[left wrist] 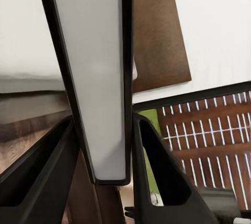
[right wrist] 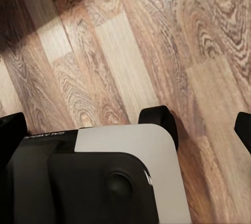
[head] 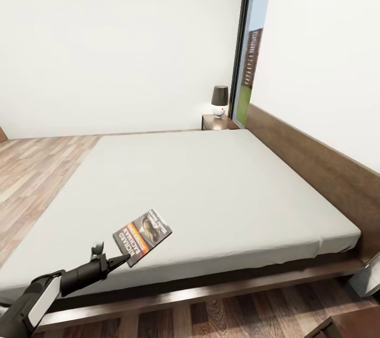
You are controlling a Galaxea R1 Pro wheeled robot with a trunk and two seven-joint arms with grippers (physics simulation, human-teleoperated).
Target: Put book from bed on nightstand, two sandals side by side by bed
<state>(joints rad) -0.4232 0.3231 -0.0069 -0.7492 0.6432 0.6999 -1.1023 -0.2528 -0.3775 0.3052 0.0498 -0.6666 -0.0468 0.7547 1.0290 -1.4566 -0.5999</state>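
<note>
We see the left gripper (head: pixel 124 259), lower left of the head view, fingers clenched on the thin dark-covered paperback book (head: pixel 142 236), lifted over the pale mattress bed (head: pixel 221 190). Right fingers: cannot tell.

"RICHARD BACHMAN" on the book (head: pixel 142 236)

— What does the left arm (head: pixel 31 296) look like from the head camera?
— A white panel framed in black, narrowing to a glossy black wrist and slim black gripper (head: pixel 122 260) fingers, a small grey knob on top.

— And the right wrist camera?
— The robot's base (right wrist: pixel 110 177): a rounded white plate over matte black housing, faint lettering on it, a black wheel (right wrist: pixel 159 119) beside.
</note>
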